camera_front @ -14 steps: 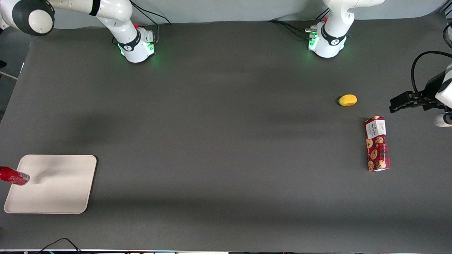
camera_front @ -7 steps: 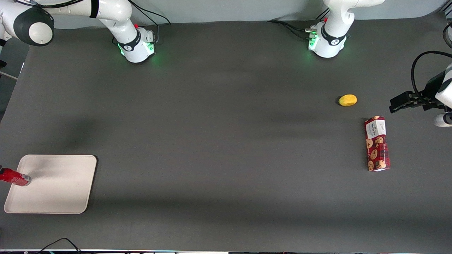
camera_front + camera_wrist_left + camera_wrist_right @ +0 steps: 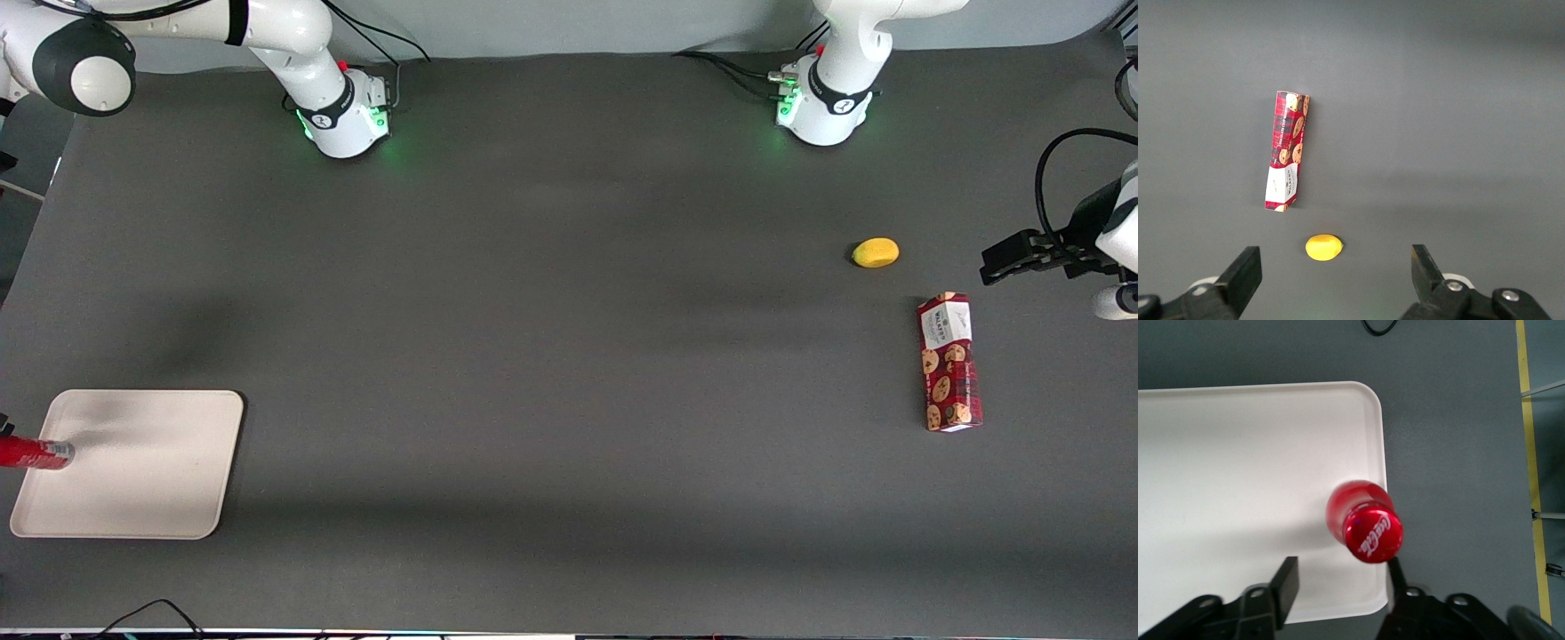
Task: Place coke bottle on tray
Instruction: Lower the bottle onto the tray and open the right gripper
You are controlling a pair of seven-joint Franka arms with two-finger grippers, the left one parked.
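The coke bottle (image 3: 1373, 533), red with a red cap and white lettering, stands upright on the beige tray (image 3: 1238, 487), close to the tray's rim. My right gripper (image 3: 1341, 583) hangs above it with its fingers wide apart, and the cap shows right beside one finger (image 3: 1397, 577). In the front view only part of the bottle (image 3: 40, 454) shows, at the picture's edge, over the tray (image 3: 151, 462) at the working arm's end of the table. The gripper itself is out of the front view.
A long red cookie-printed box (image 3: 949, 362) and a small yellow fruit (image 3: 876, 252) lie toward the parked arm's end; both also show in the left wrist view, box (image 3: 1286, 160) and fruit (image 3: 1323, 247). A yellow floor stripe (image 3: 1528, 453) runs past the table edge.
In the front view the bottle has settled slightly lower and now looks level and slimmer over the tray's edge. Box, fruit and tray have not moved.
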